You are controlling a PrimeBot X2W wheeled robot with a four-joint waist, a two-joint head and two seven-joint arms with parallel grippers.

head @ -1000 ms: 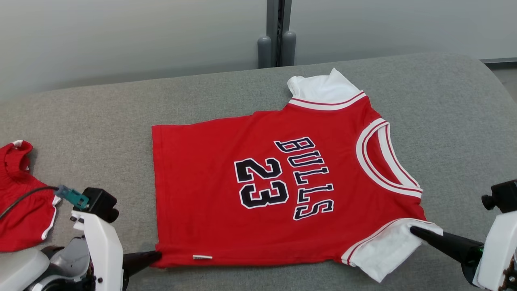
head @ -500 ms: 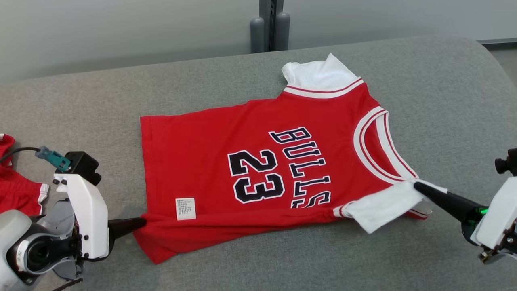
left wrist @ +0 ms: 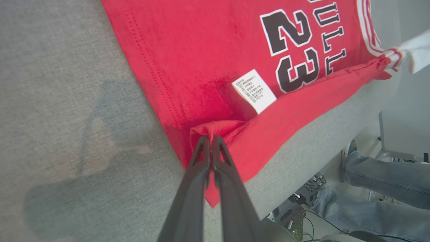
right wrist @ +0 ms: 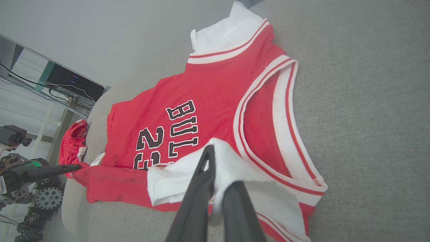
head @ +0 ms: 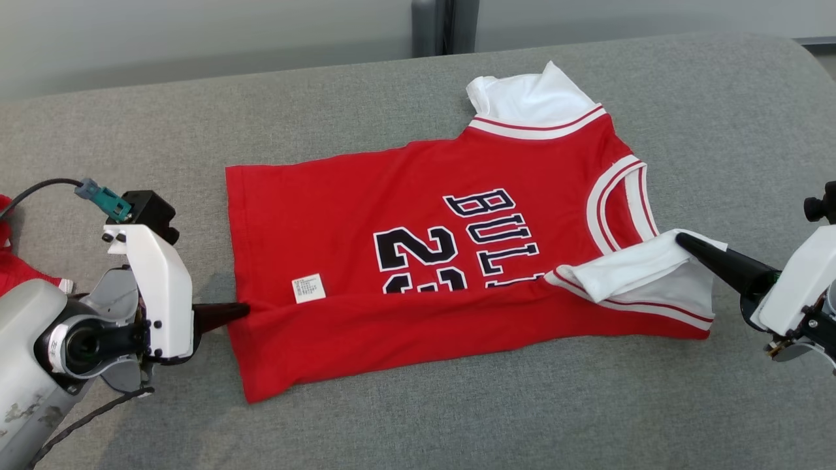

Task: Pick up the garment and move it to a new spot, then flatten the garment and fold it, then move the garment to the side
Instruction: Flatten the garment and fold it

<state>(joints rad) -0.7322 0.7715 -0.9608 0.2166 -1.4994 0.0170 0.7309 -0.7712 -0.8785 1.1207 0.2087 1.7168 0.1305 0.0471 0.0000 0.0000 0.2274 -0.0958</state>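
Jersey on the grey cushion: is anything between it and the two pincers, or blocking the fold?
Nothing visible. The left pincer is shut on the jersey at its hem corner, the right pincer on its sleeve; nothing lies on the far half.

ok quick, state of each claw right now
left claw: closed, pinching the red jersey at its hem.
right claw: closed, holding the jersey's white sleeve.

The garment point(head: 392, 215) lies on the cushion point(head: 457, 424), another cloth point(head: 23, 271) leftward.
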